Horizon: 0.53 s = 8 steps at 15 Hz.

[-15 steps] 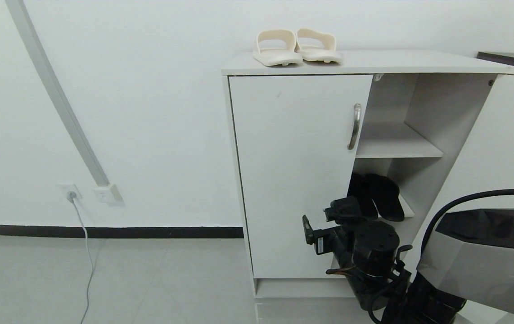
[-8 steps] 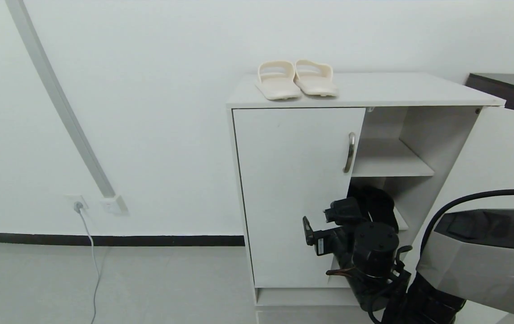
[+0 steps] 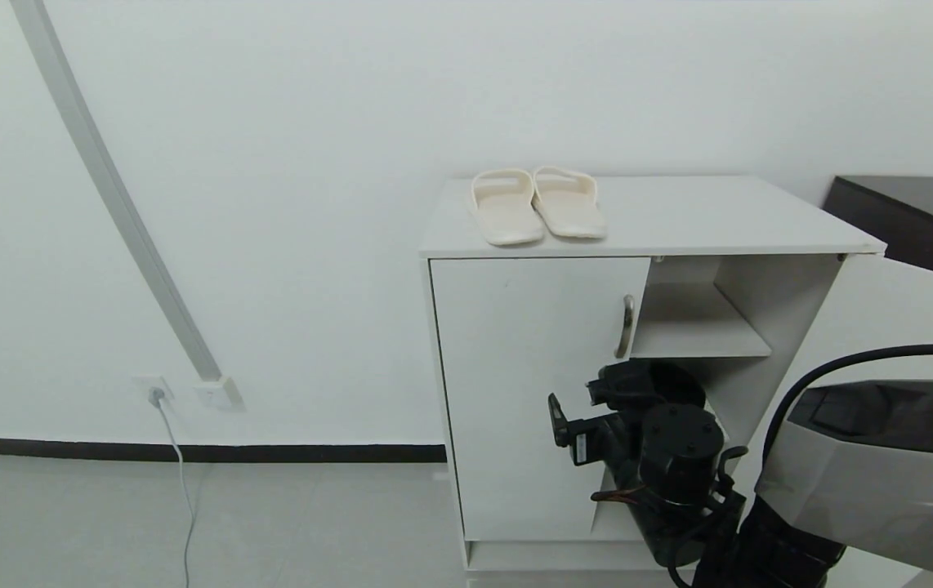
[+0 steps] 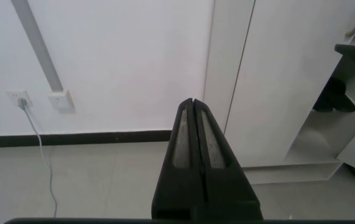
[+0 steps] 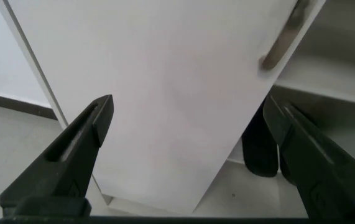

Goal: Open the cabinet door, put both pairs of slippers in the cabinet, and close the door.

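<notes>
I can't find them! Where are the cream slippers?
In the head view, the cream slippers sit on the cabinet top, near its left end.

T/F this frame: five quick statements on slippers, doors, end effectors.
1. The cream slippers sit on top of the cabinet. True.
2. Both doors are shut. False: the handled door is shut, the other door stands open.
3. The left end effector is open. False: it is shut, holding nothing.
4. The black slippers are inside the cabinet. True.
5. The right end effector grips the handle. False: it is open, clear of the handle.
</notes>
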Tool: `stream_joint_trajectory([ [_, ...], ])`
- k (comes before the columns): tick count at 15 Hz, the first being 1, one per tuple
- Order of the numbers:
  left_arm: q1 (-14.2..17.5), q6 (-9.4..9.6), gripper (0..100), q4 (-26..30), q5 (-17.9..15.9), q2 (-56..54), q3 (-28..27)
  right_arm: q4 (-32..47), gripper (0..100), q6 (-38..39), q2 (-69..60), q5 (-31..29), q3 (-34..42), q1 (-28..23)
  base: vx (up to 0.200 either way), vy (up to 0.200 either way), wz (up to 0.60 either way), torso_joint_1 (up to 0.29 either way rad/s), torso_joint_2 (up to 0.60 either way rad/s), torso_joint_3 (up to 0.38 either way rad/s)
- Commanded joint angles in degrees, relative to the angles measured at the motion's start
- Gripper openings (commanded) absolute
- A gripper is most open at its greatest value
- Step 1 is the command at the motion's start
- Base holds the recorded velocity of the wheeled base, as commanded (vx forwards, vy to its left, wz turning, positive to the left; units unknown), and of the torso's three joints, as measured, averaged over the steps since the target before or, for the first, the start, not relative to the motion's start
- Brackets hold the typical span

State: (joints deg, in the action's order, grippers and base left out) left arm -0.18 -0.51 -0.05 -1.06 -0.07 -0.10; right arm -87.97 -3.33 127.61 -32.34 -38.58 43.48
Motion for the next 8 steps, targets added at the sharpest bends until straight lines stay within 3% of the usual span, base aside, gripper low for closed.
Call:
stream_joint_trajectory([
  [1, 0.0, -0.02, 0, 0.0, 0.0, 0.1, 0.0, 0.0, 100, 0.0, 0.1, 0.0, 0.0, 0.0, 0.0, 0.0, 0.0, 0.173, -0.49, -0.315],
  [8, 0.0, -0.02, 0, 0.0, 0.0, 0.1, 0.0, -0.5, 100, -0.2, 0.1, 0.0, 0.0, -0.1, 0.0, 0.0, 0.0, 0.2, -0.52, -0.318],
])
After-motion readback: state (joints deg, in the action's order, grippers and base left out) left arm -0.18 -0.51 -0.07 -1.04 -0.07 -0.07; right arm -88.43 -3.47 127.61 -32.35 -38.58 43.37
